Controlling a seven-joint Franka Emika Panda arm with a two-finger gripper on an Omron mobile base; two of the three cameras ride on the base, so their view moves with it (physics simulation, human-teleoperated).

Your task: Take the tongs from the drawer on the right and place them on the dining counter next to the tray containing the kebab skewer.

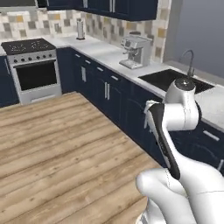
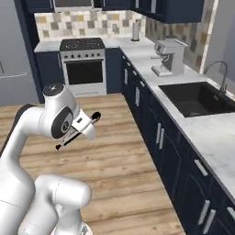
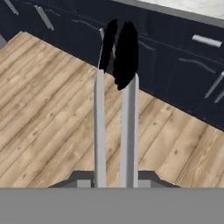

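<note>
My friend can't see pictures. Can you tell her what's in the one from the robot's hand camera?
The gripper holds the tongs, two grey arms with black tips, pointing away from the camera. Under them is a wooden floor, and beyond it a row of navy cabinets with silver handles.

Silver espresso machine [image 2: 169,56] on the marble desk [image 2: 215,133], near a black sink [image 2: 195,97]; stove [image 2: 83,64] against the far wall; wooden floor [image 1: 57,148] below.
</note>
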